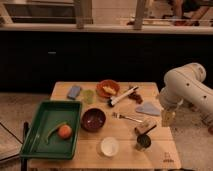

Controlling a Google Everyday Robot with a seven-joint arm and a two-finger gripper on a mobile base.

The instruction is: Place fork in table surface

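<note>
I am viewing the fork, thin and silver, lying flat on the table surface right of centre, tines pointing left. The tabletop is showing light tan planks, with a dark logo at its near right corner. The gripper is hanging over the right edge, apart from the fork.
</note>
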